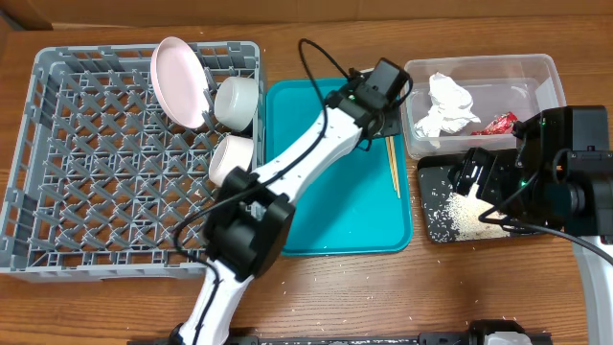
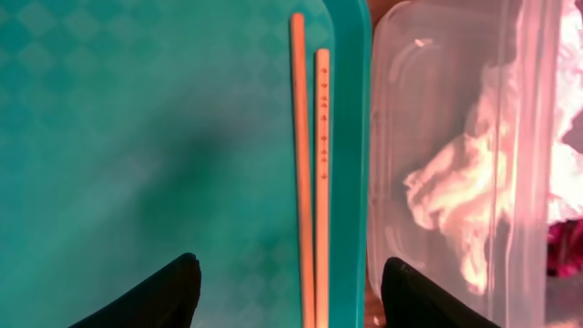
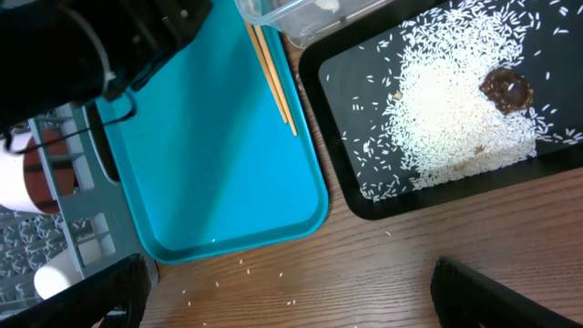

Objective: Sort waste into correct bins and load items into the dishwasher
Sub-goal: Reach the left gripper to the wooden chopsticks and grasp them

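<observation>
The wooden chopsticks [image 2: 310, 164] lie side by side along the right edge of the teal tray [image 2: 137, 137]. My left gripper [image 2: 290, 293] hovers open over them, one finger on each side, touching neither. The clear tub [image 1: 548, 79] holds the white napkin [image 1: 448, 105] and the red wrapper [image 1: 501, 124]. Rice [image 3: 446, 109] and a brown scrap [image 3: 507, 88] lie in the black tray [image 3: 364, 205]. My right gripper [image 3: 291, 292] is open and empty above that tray. In the grey rack [image 1: 86, 163] stand the pink plate [image 1: 179, 81] and two white bowls [image 1: 237, 101], [image 1: 230, 158].
My left arm [image 1: 287, 163] stretches diagonally across the teal tray [image 1: 335, 211] from the front of the table. A few loose rice grains [image 3: 282, 273] are scattered on the wood below the teal tray. The clear tub sits right beside the chopsticks.
</observation>
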`<state>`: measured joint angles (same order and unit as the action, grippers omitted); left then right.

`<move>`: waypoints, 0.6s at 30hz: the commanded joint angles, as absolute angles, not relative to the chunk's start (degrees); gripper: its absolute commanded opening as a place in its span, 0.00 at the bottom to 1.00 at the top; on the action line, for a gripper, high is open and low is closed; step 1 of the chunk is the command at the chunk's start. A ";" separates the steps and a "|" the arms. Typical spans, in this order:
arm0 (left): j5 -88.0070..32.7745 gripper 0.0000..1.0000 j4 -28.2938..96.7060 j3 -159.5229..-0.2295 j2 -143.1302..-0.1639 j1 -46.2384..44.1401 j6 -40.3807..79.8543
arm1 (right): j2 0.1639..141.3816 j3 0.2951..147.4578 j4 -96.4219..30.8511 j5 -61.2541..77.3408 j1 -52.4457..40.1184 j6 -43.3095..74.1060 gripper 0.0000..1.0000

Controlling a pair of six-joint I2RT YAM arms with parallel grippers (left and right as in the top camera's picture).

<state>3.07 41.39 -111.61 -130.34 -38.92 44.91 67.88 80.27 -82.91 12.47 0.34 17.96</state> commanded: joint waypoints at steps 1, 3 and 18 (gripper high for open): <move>5.23 0.65 41.12 -116.11 -133.71 -39.31 45.43 | 67.61 81.38 -82.65 12.03 0.34 17.74 1.00; 6.57 0.65 39.90 -116.09 -134.67 -39.33 45.43 | 67.61 81.38 -82.65 12.03 0.34 17.74 1.00; 11.20 0.65 38.46 -116.09 -135.66 -39.83 45.04 | 67.61 81.38 -82.65 12.03 0.34 17.74 1.00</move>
<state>10.33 38.92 -114.50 -135.13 -39.05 44.88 67.88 80.27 -82.98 12.47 0.34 17.93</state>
